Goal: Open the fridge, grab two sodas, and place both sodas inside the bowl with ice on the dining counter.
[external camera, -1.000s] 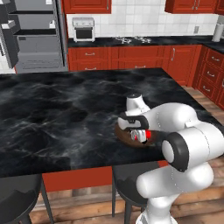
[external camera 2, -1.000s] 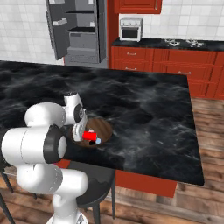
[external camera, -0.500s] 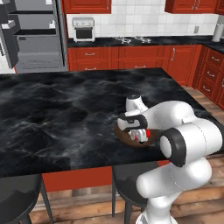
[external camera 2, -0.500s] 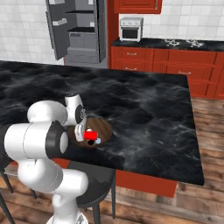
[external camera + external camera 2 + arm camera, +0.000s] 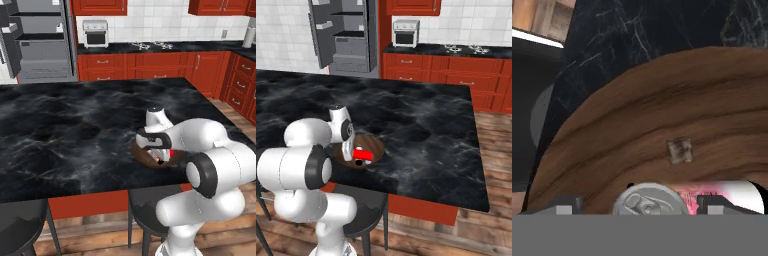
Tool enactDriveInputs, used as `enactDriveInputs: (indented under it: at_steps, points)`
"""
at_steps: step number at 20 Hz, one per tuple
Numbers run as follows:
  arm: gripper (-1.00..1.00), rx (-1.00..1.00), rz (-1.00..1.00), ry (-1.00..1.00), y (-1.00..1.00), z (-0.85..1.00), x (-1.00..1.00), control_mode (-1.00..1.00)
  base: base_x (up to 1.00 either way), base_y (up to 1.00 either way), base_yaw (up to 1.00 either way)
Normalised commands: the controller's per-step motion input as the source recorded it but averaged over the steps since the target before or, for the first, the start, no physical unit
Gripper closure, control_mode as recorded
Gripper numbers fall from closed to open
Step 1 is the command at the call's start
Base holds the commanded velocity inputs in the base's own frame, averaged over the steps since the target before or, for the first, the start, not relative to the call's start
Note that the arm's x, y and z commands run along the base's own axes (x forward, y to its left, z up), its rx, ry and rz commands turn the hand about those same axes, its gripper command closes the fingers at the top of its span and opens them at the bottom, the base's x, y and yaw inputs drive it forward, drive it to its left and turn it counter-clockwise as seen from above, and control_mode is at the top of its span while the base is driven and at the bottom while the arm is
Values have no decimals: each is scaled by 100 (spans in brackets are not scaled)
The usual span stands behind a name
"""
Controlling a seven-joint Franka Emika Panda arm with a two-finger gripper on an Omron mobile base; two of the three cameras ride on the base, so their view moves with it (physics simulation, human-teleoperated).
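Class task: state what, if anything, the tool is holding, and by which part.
Cannot be told for sure: the tool straddles a soda can lying in the bowl; contact is not visible.

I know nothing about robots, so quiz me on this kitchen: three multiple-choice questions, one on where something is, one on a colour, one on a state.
1. Where does the soda can lie?
A. in the wooden bowl
B. on the stove
C. on the floor

2. What colour are the wall cabinets?
A. blue
B. red
C. white

3. How does the fridge stand?
A. doors shut
B. doors open
C. tipped over

Answers:
1. A, the can lies on its side in the bowl on the dining counter, under the tool.
2. B, the cabinets below the far worktop are red.
3. B, the fridge shows its shelves and swung-out doors.
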Motion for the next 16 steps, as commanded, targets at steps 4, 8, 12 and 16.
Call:
enactDriveInputs:
  at_steps: [4,8,12,16]
  points:
    - [-100,0,0,-15,-3,62,-29,-100,0,0,0]
    - [-100,0,0,-15,0,76,-23,-100,0,0,0]
    - [-100,0,0,-13,0,82,-23,-100,0,0,0]
    - [-100,0,0,-9,0,74,-26,-100,0,0,0]
